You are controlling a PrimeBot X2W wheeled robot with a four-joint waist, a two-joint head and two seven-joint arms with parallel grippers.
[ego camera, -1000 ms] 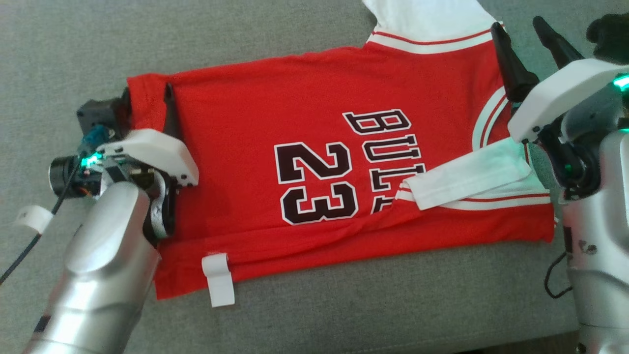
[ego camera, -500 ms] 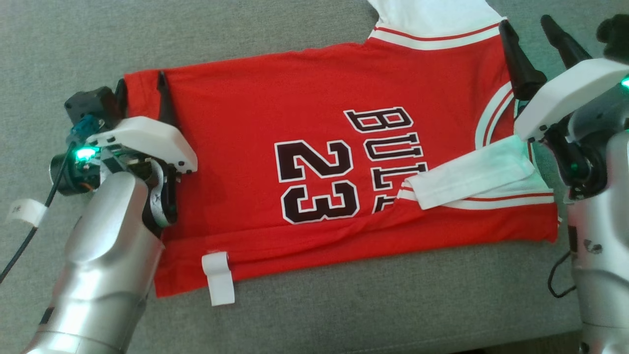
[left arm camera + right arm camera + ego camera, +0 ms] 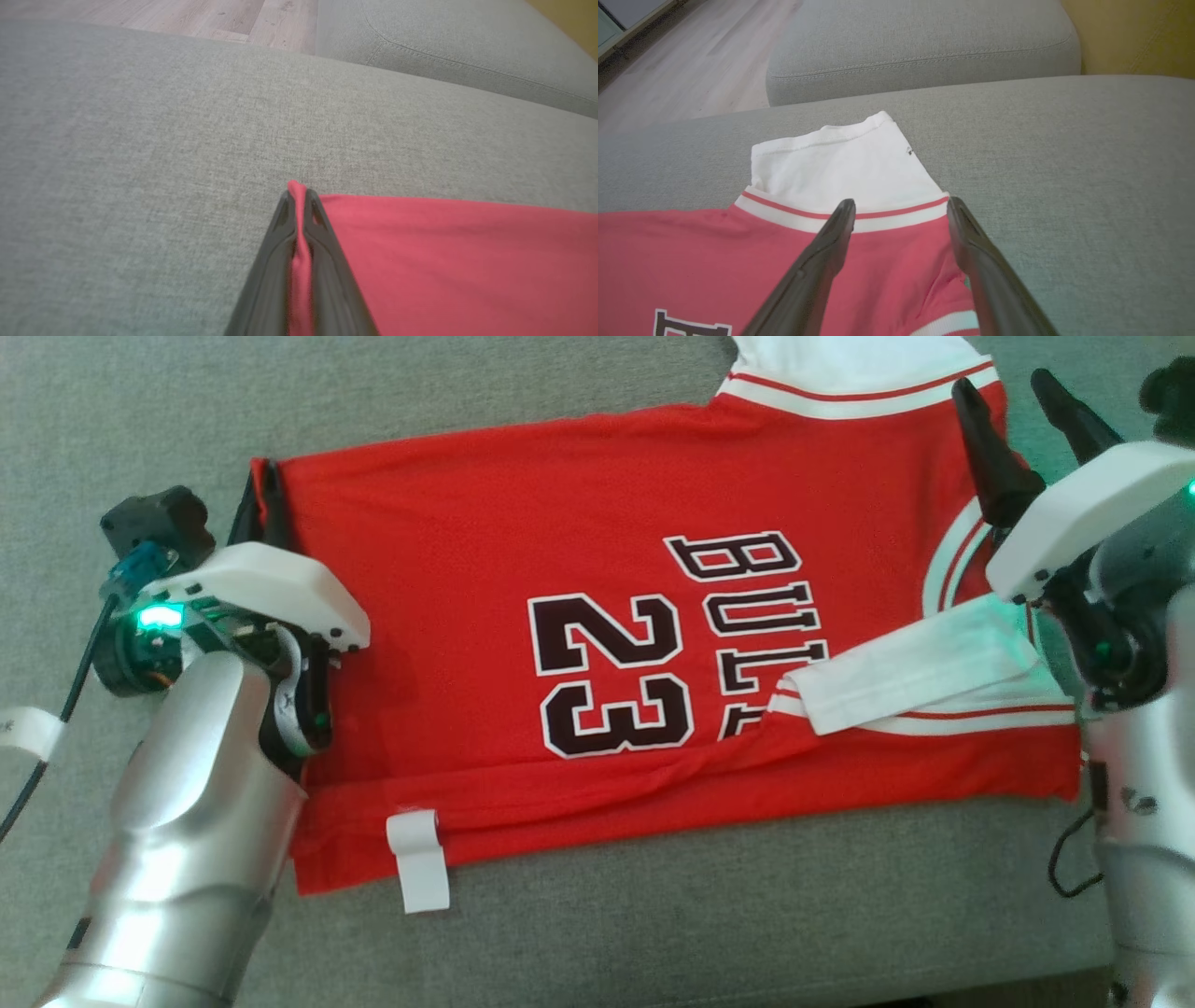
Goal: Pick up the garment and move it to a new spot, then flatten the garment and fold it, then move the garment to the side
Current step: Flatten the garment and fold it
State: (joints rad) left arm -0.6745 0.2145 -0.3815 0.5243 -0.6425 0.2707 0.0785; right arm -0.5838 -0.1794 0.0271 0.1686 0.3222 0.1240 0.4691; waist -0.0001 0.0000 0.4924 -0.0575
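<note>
Now spread across the grey sofa cushion, the red jersey is lying flat, number side up, stretching between the two grippers. The left gripper is pinching a hem corner, its fingers pressing together on a ridge of red cloth. The right gripper is hovering with fingers spread apart, straddling the shoulder just short of the white sleeve. A white label is sticking out from the hem, nearer the left gripper.
</note>
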